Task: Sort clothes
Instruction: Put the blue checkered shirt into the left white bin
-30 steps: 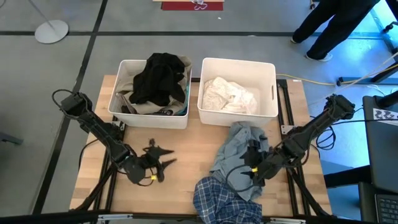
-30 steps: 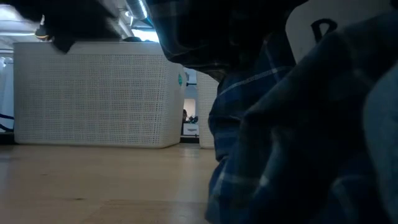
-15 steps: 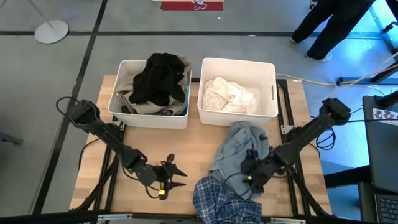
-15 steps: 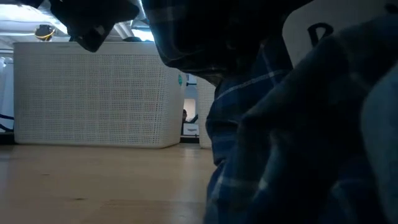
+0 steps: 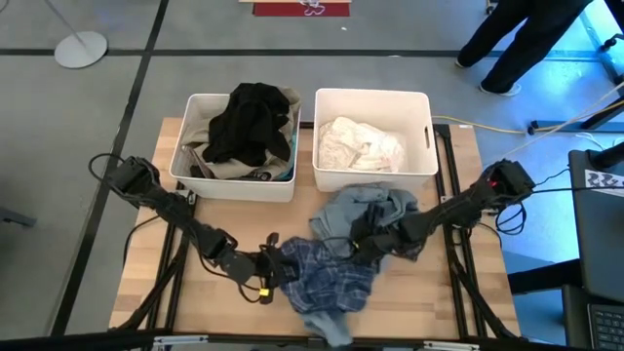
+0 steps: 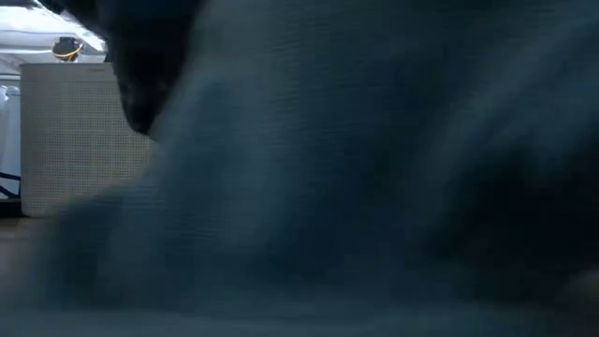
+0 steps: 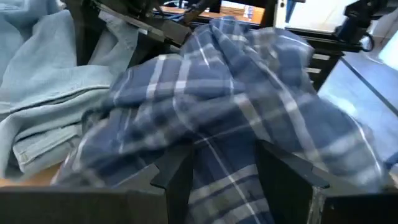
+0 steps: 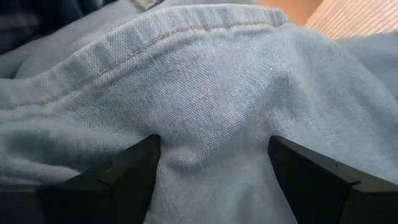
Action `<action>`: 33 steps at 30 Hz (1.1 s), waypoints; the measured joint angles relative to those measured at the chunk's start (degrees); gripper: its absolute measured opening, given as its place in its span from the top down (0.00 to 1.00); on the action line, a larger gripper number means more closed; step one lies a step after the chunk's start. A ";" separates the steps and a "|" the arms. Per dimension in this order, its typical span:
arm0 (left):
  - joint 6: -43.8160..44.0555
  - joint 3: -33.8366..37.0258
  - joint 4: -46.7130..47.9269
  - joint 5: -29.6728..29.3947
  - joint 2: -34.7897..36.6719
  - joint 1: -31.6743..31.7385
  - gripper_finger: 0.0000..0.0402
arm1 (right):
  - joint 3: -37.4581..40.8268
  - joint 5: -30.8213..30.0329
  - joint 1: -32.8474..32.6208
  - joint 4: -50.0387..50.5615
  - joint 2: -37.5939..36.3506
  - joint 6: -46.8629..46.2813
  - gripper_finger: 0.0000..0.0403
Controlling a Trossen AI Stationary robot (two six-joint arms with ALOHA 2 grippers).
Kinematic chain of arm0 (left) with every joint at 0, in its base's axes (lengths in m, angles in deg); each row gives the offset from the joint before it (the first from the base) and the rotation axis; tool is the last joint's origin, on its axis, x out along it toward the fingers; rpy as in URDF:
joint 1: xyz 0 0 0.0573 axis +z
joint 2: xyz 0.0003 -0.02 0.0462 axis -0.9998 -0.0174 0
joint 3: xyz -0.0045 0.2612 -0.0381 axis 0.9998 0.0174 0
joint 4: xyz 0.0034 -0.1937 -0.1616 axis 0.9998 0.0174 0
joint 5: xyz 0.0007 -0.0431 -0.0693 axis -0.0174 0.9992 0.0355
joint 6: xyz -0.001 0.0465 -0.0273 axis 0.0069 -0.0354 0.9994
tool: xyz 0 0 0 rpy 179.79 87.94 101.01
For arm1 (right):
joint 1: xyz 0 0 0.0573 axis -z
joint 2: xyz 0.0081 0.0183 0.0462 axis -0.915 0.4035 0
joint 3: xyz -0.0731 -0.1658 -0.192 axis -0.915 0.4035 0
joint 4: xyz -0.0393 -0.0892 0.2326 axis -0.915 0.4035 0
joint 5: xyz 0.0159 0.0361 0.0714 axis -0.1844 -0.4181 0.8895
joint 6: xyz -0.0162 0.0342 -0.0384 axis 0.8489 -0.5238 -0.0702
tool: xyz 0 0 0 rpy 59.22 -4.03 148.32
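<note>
On the wooden table [image 5: 156, 283] most of the sorting looks done, as far as one can judge. One white bin [image 5: 200, 180] holds dark clothes, with a black garment [image 5: 246, 122] heaped on top and bits of beige and teal at the sides. The other white bin [image 5: 336, 180] holds a white garment [image 5: 363, 146]. Two pieces are left out on the table near the front: a light blue denim garment [image 5: 363, 210] just below the bins, and a blue plaid shirt [image 5: 327, 283] lying against it with light blue cloth sticking out from under it to the table's front edge. So those two seem to be what is left to sort. The left gripper [image 5: 265, 275] is low over the table, stretched out sideways toward the middle, right at the edge of the plaid shirt. Its own camera shows its two dark fingers [image 7: 177, 171] spread apart with plaid cloth lying between them, not pinched. The right gripper [image 5: 363, 244] reaches in low from the other side, where the denim meets the plaid. Its camera shows its fingers [image 8: 124, 171] set wide, pushed into the denim, with cloth bulging between them; they do not look closed on it. The table-level camera is covered by dark cloth, so it tells nothing more.
</note>
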 joint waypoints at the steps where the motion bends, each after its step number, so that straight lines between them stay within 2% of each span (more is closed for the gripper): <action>1: -0.04 0.00 0.00 -0.04 0.00 0.44 0.59 | -0.63 0.00 0.31 0.24 -0.05 0.19 0.25; 7: -0.29 -0.39 0.34 -0.16 0.02 2.36 0.59 | -5.68 0.24 -1.68 2.02 -0.04 1.52 0.25; 9: -1.71 -1.92 1.66 0.44 0.02 2.37 0.59 | -8.32 0.61 -3.55 5.72 -0.04 1.50 0.25; 15: -1.17 -8.68 18.18 0.98 1.58 0.32 0.59 | -20.33 3.26 -10.78 24.33 -0.06 0.49 0.25; 17: 0.41 -9.29 20.69 0.81 1.60 0.08 0.59 | -24.02 4.97 -13.59 25.91 -0.14 -0.07 0.25; 20: 1.93 -9.24 22.72 0.64 1.24 0.11 0.59 | -26.25 5.20 -17.53 23.17 -0.19 0.33 0.25; 24: 3.67 -9.20 24.39 -0.38 0.63 0.11 0.59 | -23.91 5.38 -20.33 11.74 0.43 4.43 0.25; 28: 3.18 -9.20 23.38 -0.58 0.61 0.16 0.59 | -20.11 4.40 -19.31 1.88 4.44 10.93 0.25; 33: 2.82 -9.20 23.47 -0.65 0.57 0.32 0.59 | -19.61 -0.24 -15.26 0.29 11.05 15.01 0.25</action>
